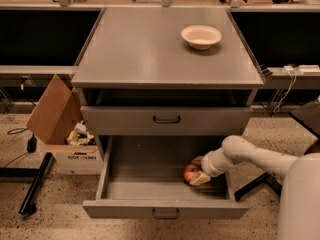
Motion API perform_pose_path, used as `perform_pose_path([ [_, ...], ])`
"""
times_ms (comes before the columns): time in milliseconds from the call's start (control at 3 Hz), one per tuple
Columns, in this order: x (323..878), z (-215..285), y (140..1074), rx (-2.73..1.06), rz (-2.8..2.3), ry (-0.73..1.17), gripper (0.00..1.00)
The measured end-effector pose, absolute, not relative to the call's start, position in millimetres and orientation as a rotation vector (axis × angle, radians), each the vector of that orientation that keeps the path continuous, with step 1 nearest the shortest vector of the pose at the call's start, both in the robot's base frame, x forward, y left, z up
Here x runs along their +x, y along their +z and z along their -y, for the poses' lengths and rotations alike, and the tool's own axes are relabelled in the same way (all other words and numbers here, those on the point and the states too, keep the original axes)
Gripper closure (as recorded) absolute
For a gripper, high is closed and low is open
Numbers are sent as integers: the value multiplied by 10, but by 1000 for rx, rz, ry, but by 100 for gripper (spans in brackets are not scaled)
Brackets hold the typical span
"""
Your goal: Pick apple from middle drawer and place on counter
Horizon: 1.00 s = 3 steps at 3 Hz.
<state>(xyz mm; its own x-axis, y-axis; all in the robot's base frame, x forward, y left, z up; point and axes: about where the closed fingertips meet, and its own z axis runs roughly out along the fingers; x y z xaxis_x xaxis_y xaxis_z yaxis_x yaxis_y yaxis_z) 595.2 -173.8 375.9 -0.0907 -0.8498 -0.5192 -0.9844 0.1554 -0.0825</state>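
Observation:
The apple (pixel 189 172), small and red-orange, lies on the floor of the open middle drawer (pixel 145 171), right of centre. My gripper (pixel 196 170) reaches into the drawer from the right on the white arm and sits right at the apple's right side, touching or almost touching it. The counter (pixel 150 49) is the broad grey top of the cabinet above.
A cream-white bowl (pixel 201 36) stands on the counter at the back right. A closed drawer front with a dark handle (pixel 166 119) hangs just above the open drawer. An open cardboard box (pixel 60 129) sits on the floor to the left. A black stand leg (pixel 35 186) lies front left.

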Motion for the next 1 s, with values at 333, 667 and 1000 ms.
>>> perform_pose_path([
  [333, 5868, 1793, 3947, -1726, -1942, 368, 89],
  [667, 5585, 1968, 4368, -1655, -1882, 282, 100],
  [1000, 5386, 2079, 4646, -1616, -1855, 225, 100],
])
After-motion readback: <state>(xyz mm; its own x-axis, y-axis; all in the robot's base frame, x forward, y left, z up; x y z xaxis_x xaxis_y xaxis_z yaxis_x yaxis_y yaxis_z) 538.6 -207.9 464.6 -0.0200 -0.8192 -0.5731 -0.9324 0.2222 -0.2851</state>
